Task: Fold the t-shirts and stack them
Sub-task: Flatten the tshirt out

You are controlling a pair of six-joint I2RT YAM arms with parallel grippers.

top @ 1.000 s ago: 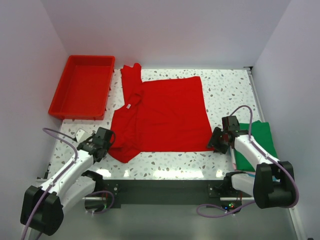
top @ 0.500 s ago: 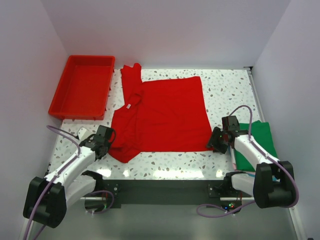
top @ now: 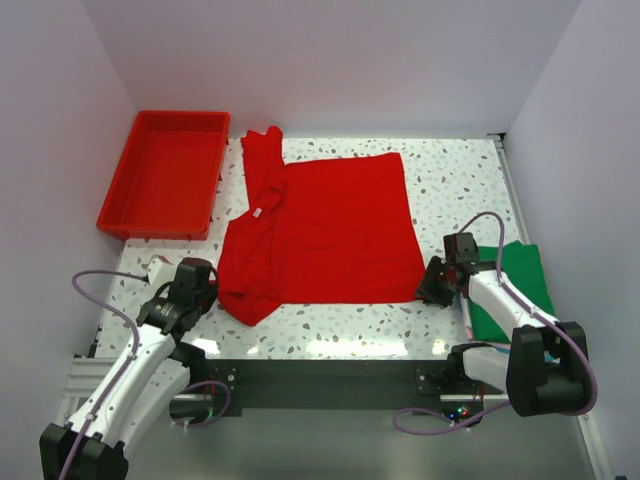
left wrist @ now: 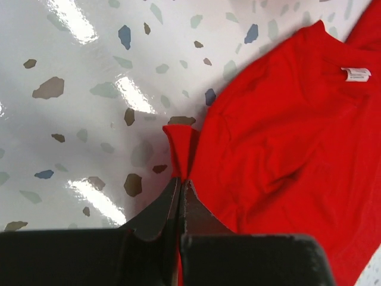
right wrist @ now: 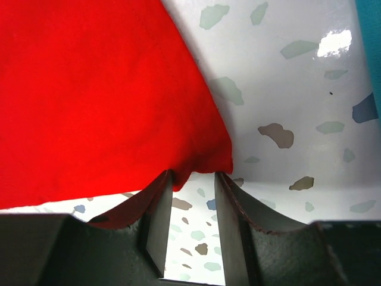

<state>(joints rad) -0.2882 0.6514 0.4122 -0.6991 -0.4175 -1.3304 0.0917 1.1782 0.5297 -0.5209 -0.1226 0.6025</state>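
Note:
A bright red t-shirt (top: pixel 320 230) lies spread on the speckled table, its left side bunched and a white neck label (top: pixel 256 212) showing. My left gripper (top: pixel 208 292) is at the shirt's near-left edge. In the left wrist view the left gripper (left wrist: pixel 180 179) is shut on a thin pinched ridge of the red t-shirt (left wrist: pixel 286 131). My right gripper (top: pixel 432 283) sits at the shirt's near-right corner. In the right wrist view the right gripper (right wrist: pixel 193 174) has its jaws apart, with the corner of the red cloth (right wrist: pixel 89 89) just at its fingertips.
An empty red plastic tray (top: pixel 165 185) stands at the back left. A folded green t-shirt (top: pixel 515 290) lies at the right edge, just behind the right arm. White walls enclose the table on three sides.
The left jaws have closed onto the shirt's edge, and the left arm's elbow has swung down and leftward. The right jaws have narrowed a little at the corner.

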